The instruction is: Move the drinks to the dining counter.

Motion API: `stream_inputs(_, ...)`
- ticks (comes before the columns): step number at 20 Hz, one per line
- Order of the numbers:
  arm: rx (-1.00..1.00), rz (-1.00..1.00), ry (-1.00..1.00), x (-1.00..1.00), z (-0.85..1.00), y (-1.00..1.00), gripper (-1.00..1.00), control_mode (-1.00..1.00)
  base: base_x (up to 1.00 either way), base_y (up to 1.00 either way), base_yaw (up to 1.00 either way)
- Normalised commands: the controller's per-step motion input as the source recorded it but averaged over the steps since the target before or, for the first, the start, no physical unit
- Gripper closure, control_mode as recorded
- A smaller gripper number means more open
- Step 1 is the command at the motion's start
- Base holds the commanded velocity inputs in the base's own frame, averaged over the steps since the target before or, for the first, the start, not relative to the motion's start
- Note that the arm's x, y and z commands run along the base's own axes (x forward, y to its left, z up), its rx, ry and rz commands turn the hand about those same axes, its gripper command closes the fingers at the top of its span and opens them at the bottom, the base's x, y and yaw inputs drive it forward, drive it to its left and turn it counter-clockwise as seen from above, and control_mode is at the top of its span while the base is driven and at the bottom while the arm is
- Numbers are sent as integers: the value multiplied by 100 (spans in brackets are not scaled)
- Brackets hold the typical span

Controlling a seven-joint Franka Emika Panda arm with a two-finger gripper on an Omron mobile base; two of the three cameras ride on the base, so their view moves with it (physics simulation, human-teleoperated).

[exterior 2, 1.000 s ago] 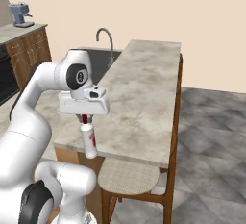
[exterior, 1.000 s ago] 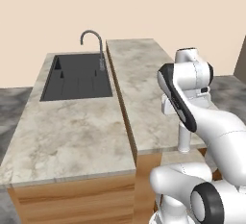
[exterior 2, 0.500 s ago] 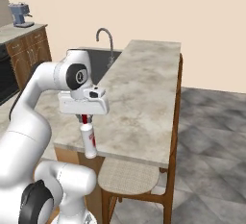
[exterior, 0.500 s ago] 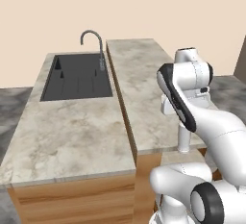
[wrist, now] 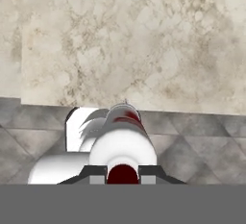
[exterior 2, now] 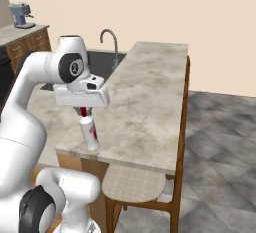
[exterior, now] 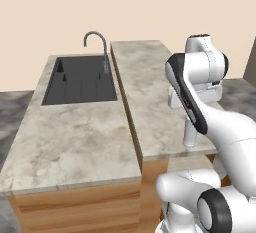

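Observation:
The small white bottle with a red cap hangs upright in the air just off the near edge of the dining counter, its base not on the slab. My gripper is shut on the cap from above. In the left base view the bottle shows below my hand at the near right edge of the dining counter, partly behind the arm. The hand view looks straight down the bottle, with my gripper clamped on the red cap and the counter's edge beyond it.
A dark sink with a curved faucet is set in the lower marble worktop left of the dining counter. A wicker-seat stool stands under the counter's near end. A coffee machine sits far left. Tiled floor lies to the right.

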Motion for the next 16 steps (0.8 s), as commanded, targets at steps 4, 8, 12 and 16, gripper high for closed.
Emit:
stream_inputs(4, 0, 0, -5, 51, 65, 8, 100, -100, 0, 0, 0)
stream_inputs(8, 0, 0, 0, 92, 9, 3, 100, -100, 0, 0, 0)
stream_inputs(12, 0, 0, 0, 80, 0, 0, 100, -100, 0, 0, 0)
stream_inputs(16, 1, 0, 0, 48, -4, 0, 100, -100, 0, 0, 0)
